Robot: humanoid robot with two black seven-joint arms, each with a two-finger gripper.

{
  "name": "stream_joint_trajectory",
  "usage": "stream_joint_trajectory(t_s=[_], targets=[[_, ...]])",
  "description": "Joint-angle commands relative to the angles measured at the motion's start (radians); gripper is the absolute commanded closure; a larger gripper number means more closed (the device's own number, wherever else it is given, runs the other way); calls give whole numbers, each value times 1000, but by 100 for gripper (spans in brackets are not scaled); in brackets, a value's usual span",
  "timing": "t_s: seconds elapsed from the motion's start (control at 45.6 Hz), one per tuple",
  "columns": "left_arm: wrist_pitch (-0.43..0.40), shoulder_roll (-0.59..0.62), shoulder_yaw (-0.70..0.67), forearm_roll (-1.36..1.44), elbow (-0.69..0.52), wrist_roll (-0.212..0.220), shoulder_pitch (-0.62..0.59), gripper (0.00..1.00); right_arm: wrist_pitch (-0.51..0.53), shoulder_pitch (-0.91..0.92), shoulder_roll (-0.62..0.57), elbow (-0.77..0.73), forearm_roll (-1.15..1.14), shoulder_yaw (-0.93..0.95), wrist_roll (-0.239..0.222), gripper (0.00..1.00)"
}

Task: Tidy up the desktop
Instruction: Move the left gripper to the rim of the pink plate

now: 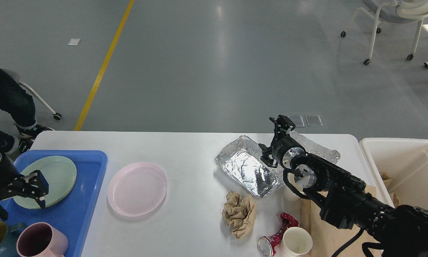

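The left tool (21,194) hung open over the blue tray (89,185), empty, beside the pink mug (42,244). The right tool (280,137) sat over the foil pan (246,169); it was open and empty

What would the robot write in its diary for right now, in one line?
left hand: open, above blue tray | pink mug: on tray | right hand: by foil tray | pink plate: on desktop

Plate (137,188) right of tray (89,192)
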Motion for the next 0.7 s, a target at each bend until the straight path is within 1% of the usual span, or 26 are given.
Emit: stream_joint_trajectory(t_s=[0.0, 0.197, 0.307, 0.417, 0.483, 0.68], targets=[[9, -43, 20, 0, 3, -24, -34, 17, 0, 0, 0, 0, 0, 0, 0, 0], [75, -164, 8, -3, 3, -47, -73, 16, 0, 0, 0, 0, 0, 0, 0, 0], [86, -222, -32, -8, 3, -49, -71, 16, 0, 0, 0, 0, 0, 0, 0, 0], [86, -249, -116, -13, 18, -45, -37, 16, 0, 0, 0, 0, 0, 0, 0, 0], [92, -262, -162, -13, 38, -32, 16, 16, 0, 0, 0, 0, 0, 0, 0, 0], [101, -275, -207, -39, 90, -30, 81, 18, 0, 0, 0, 0, 0, 0, 0, 0]])
